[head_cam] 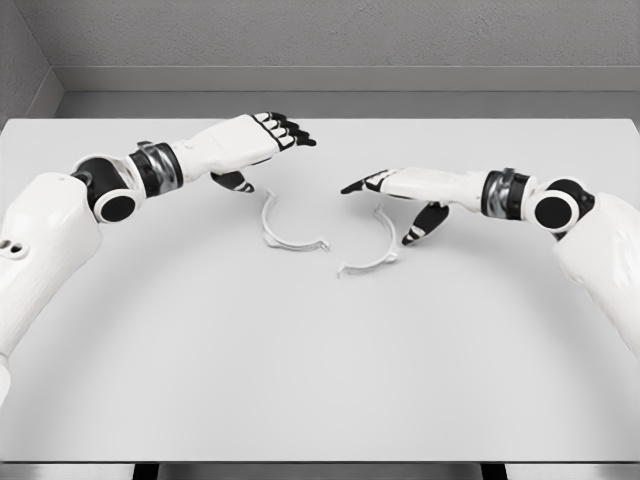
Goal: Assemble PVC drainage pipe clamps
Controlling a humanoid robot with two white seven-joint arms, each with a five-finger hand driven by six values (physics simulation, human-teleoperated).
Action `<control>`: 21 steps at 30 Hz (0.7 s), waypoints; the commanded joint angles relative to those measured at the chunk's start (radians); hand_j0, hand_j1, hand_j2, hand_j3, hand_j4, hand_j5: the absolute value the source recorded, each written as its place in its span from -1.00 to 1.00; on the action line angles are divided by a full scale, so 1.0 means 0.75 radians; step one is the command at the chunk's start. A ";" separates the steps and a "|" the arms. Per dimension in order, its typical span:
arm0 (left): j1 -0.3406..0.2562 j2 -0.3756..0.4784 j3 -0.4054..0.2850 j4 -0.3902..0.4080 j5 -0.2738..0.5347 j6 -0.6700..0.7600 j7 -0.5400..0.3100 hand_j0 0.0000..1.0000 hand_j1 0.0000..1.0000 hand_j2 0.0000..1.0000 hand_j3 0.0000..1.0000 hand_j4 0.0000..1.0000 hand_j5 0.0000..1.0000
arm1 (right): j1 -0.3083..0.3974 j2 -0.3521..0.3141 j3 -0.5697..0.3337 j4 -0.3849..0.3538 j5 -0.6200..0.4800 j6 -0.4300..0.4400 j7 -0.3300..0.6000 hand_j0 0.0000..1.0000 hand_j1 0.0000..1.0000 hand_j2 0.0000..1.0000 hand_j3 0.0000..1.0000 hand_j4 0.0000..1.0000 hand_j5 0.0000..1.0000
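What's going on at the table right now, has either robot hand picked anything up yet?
Not yet. Two white clamp halves lie apart on the table, unjoined. The left robot hand hovers open above the left half; the right robot hand hovers open beside the right half. Neither holds anything.

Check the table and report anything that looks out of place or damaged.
Nothing stands out. Two clamp halves, the left clamp half and the right clamp half, lie flat and apart on the table, unbroken. The left hand and right hand hover open, holding nothing.
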 commanded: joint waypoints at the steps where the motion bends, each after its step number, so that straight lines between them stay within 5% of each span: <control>1: 0.000 -0.002 0.002 -0.001 0.009 0.001 0.001 1.00 1.00 1.00 1.00 1.00 1.00 | 0.000 -0.004 0.002 0.000 -0.010 0.003 -0.001 1.00 1.00 1.00 1.00 1.00 1.00; 6: 0.002 -0.004 -0.008 -0.007 0.009 0.001 0.001 1.00 1.00 1.00 1.00 1.00 1.00 | 0.010 -0.094 -0.139 0.074 -0.010 0.003 -0.001 1.00 1.00 1.00 1.00 1.00 1.00; 11: 0.008 -0.035 -0.043 -0.009 0.005 0.001 0.001 1.00 1.00 1.00 1.00 1.00 1.00 | 0.082 -0.257 -0.493 0.217 -0.010 0.003 -0.001 1.00 1.00 1.00 1.00 1.00 1.00; 21: 0.010 -0.219 -0.114 0.006 -0.011 0.001 -0.042 1.00 1.00 1.00 1.00 1.00 1.00 | 0.080 -0.319 -0.516 0.203 -0.040 0.003 -0.001 1.00 1.00 1.00 1.00 1.00 1.00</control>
